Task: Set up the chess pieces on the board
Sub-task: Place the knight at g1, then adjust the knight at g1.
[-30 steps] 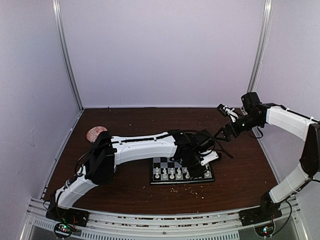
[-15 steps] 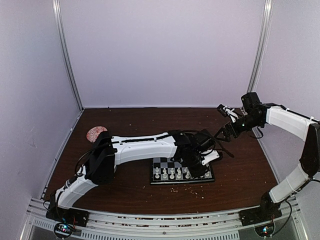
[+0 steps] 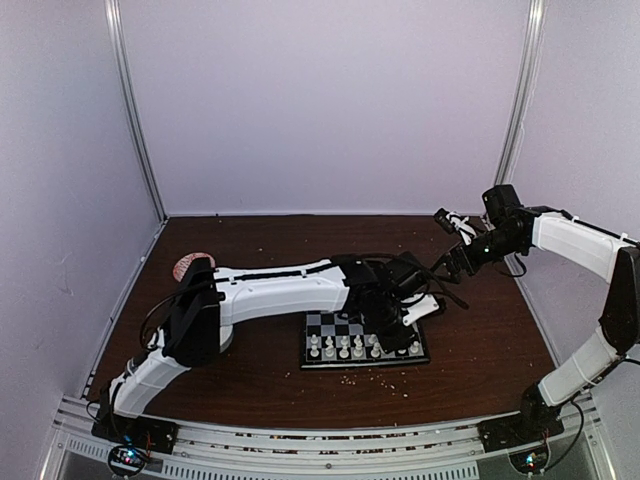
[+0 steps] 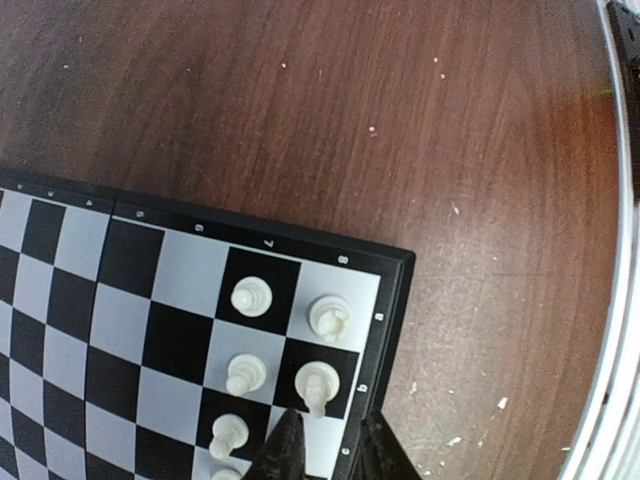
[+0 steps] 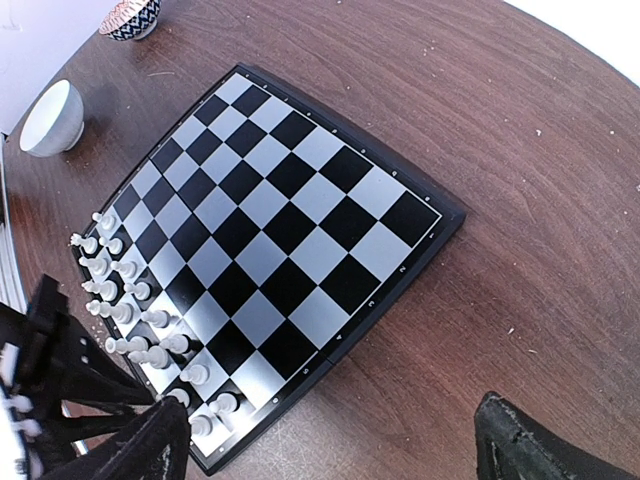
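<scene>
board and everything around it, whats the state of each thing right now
board: lying flat, most squares bare
chess pieces: standing in two rows along one edge
left gripper: slightly open, empty, over a corner of the board
right gripper: wide open, empty, away from the board
white bowl: upright, looks empty
patterned bowl: upright, partly out of frame

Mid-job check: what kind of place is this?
Probably a lab robot test cell: plain pale walls with metal corner posts, two arms bolted to a rail, a brown table carrying a chessboard.
</scene>
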### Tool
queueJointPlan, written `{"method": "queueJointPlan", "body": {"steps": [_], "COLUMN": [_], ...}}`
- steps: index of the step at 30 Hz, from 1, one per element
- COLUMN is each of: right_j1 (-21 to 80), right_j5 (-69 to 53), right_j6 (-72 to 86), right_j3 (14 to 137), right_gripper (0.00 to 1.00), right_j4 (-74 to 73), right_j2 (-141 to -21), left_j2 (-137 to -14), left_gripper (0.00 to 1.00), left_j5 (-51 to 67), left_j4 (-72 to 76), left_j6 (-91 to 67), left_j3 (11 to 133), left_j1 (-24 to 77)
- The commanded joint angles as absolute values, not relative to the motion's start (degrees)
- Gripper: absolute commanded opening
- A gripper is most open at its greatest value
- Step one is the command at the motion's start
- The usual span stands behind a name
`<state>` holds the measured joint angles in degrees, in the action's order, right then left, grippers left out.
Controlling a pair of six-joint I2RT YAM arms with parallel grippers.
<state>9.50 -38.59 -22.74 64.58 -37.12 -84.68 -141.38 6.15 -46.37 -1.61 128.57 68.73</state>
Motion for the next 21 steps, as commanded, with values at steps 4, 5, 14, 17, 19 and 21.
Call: {"method": "queueJointPlan", "body": {"steps": [4,5,14,17,19,21], "right_j1": [9.23,9.23,9.21,9.16,9.23,9.22], "right_j5": [-39.02,-39.07,-39.07,-39.20,-39.20,-39.20], "right_j6": [-23.31,-23.29,-23.29,-23.37,-23.42,-23.38], "right_j3": [66.42,66.34,66.30,66.44,66.40,66.44], "right_gripper": [1.00,1.00,1.00,0.99,1.00,1.00], "right_j4": [-37.62,-37.62,-37.70,-37.77,-37.77,-37.88], "right_j2": [-84.97,-84.97,-84.96,-85.15,-85.18,-85.17], "left_j2": [-131.94,-131.60,-127.11,-127.31,-127.87,-128.68], "left_gripper": [0.26,0.26,0.30,0.31,0.31,0.32], "left_j5": [7.01,7.07,7.85,11.12,13.20,14.18], "left_j4": [-42.20,-42.19,-39.66,-39.03,-38.76,-38.50], "left_j6": [-2.36,-2.51,-7.33,-8.26,-8.71,-9.15], "left_j3": [123.86,123.84,114.85,112.98,112.60,112.75], "left_j1": [68.73,68.73,67.11,66.42,66.12,65.96]}}
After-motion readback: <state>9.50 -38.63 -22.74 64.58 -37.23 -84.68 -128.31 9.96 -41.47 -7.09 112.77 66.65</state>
